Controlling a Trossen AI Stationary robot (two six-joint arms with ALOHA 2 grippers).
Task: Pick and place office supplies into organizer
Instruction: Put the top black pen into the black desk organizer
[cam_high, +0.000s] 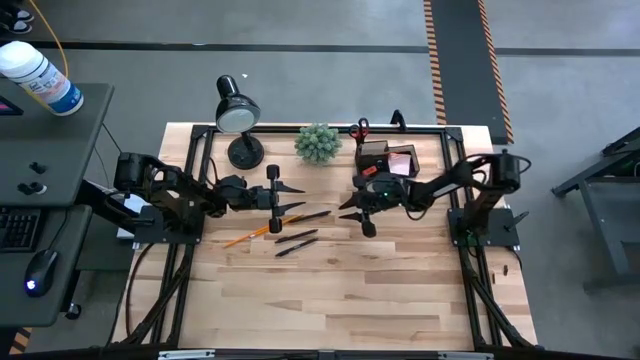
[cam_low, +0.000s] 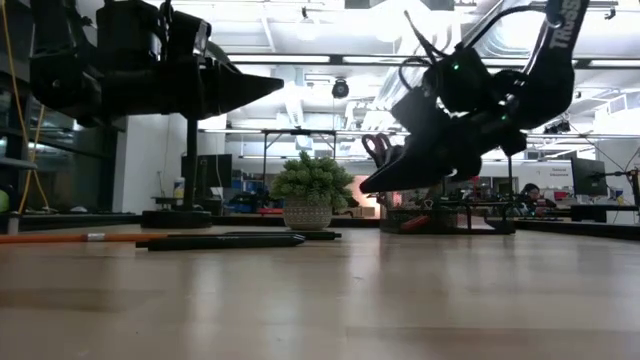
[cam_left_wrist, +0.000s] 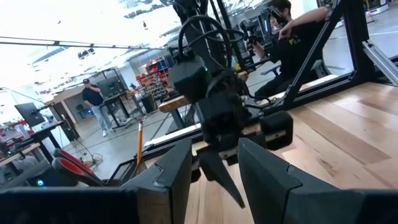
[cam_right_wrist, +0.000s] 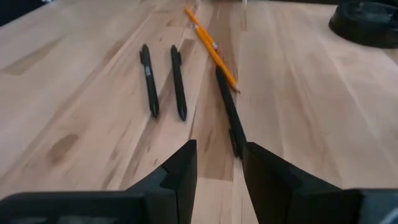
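We see three black pens (cam_right_wrist: 177, 81) and two orange pencils (cam_right_wrist: 210, 47) lying close together on the wooden desk (cam_high: 330, 290), between the two arms; the black organizer (cam_high: 378, 160) sits at the back of the desk, with the red-handled scissors (cam_high: 359, 128) standing in it and a pink pad (cam_high: 404, 162) inside it. The left gripper (cam_high: 292, 198) hangs above the pens with its fingers (cam_left_wrist: 177, 174) a little apart and holding nothing; the right gripper (cam_high: 352, 208) hangs near the organizer, its fingers (cam_right_wrist: 183, 168) apart too and empty.
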